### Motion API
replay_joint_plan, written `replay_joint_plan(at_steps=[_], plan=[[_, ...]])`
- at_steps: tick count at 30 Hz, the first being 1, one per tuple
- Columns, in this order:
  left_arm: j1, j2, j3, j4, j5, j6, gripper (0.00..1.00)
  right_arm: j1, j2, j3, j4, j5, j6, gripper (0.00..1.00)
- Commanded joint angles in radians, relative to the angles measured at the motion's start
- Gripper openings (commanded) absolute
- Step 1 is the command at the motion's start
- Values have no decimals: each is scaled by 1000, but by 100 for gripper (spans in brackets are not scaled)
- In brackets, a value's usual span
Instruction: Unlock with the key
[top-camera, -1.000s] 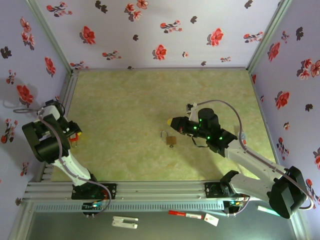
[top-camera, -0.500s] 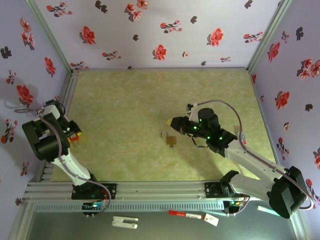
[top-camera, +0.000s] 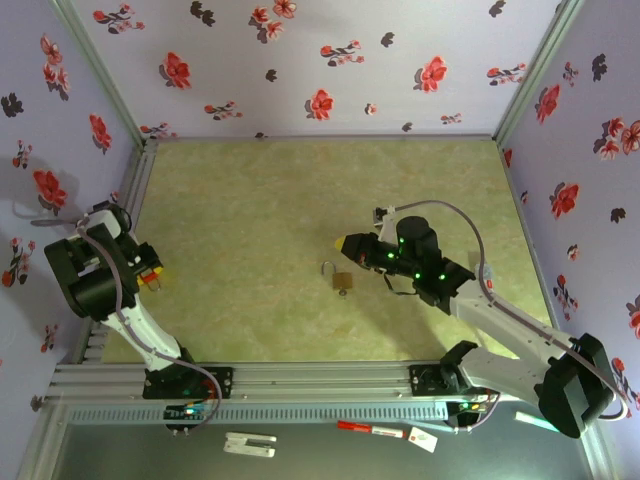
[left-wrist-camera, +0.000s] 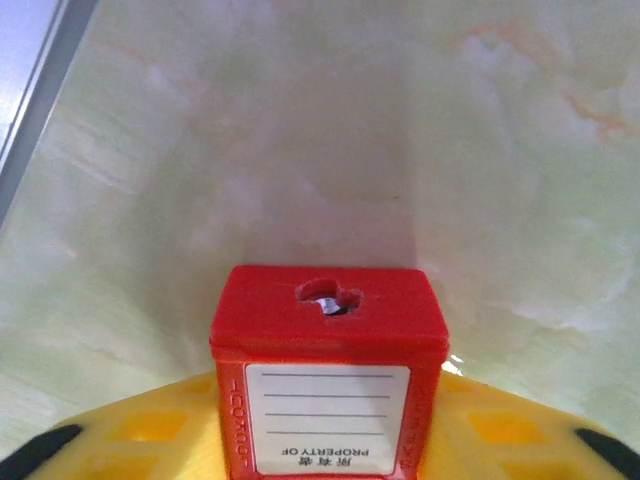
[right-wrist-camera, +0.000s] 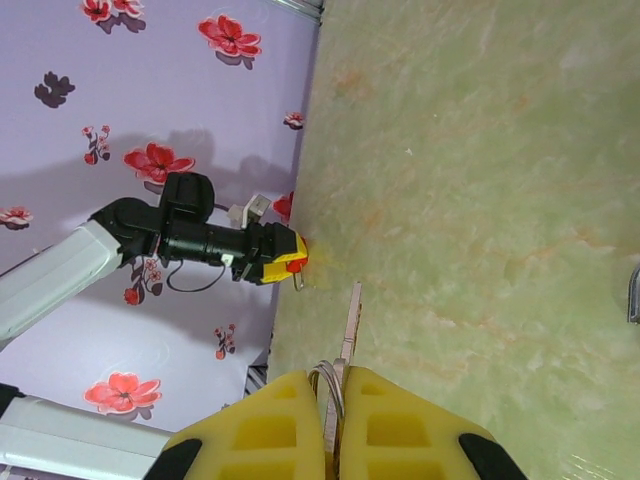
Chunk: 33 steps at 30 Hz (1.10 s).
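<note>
Left gripper (top-camera: 150, 270): at the left edge of the counter (top-camera: 250, 200), close by the flowered wall (top-camera: 300, 60). Its yellow fingers (left-wrist-camera: 150, 430) lie against both sides of the red padlock (left-wrist-camera: 328, 390), holding it.
Red padlock: body upright between the fingers in the left wrist view. The keyhole (left-wrist-camera: 328, 296) is in plain view on the face above the label. A white label (left-wrist-camera: 328, 430) with ruled lines reads upside down.
Right gripper (right-wrist-camera: 329, 395): out over the middle of the counter, pointing left. It is closed narrow on the key (right-wrist-camera: 351, 318).
Key: the blade sticks out past the fingertips, and a wire ring (right-wrist-camera: 333, 385) is caught between the fingers. In the right wrist view the blade points toward the left gripper, well apart from it.
Brass padlock (top-camera: 341, 280): lying flat on the counter just beside the right gripper's tip, on the near side, with its shackle up and away from the arms. Whether the shackle is latched I cannot tell.
</note>
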Motion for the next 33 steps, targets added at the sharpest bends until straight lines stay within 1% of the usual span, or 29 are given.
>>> replay_joint_plan(at_steps=[1, 5, 9, 11, 13, 15, 18, 19, 21, 23, 26, 28, 31, 33], plan=[[3, 34, 1, -18, 17, -7, 35, -7, -34, -13, -4, 3, 6, 0], [3, 25, -2, -17, 23, -8, 22, -7, -53, -20, -15, 11, 1, 0], [-4, -13, -8, -11, 72, -5, 13, -7, -72, -27, -26, 16, -4, 0], [-22, -54, -10, -6, 117, 2, 10, -8, -87, -9, -91, 45, -33, 0], [-69, -123, -6, 7, 163, 13, 8, -32, -89, 33, -211, 70, -71, 0], [-149, -201, 7, 23, 187, 33, 9, -86, -68, 75, -313, 48, -100, 0], [-347, -319, 48, 57, 181, 84, 7, -196, -48, 133, -431, -34, -157, 0], [-416, -360, 66, 76, 171, 109, 6, -233, -49, 153, -463, -60, -178, 0], [-520, -420, 109, 103, 169, 145, 0, -285, -56, 200, -532, -99, -230, 0], [-608, -455, 162, 111, 172, 231, 0, -322, -64, 262, -630, -109, -298, 0], [-761, -453, 285, 55, 149, 375, 0, -361, -82, 325, -725, -127, -362, 0], [-860, -435, 358, 15, 95, 466, 0, -376, -90, 350, -761, -140, -381, 0], [-968, -384, 457, -67, 81, 591, 0, -382, -91, 369, -770, -177, -385, 0], [-1056, -371, 463, -84, 61, 707, 0, -382, -91, 379, -769, -203, -390, 0]])
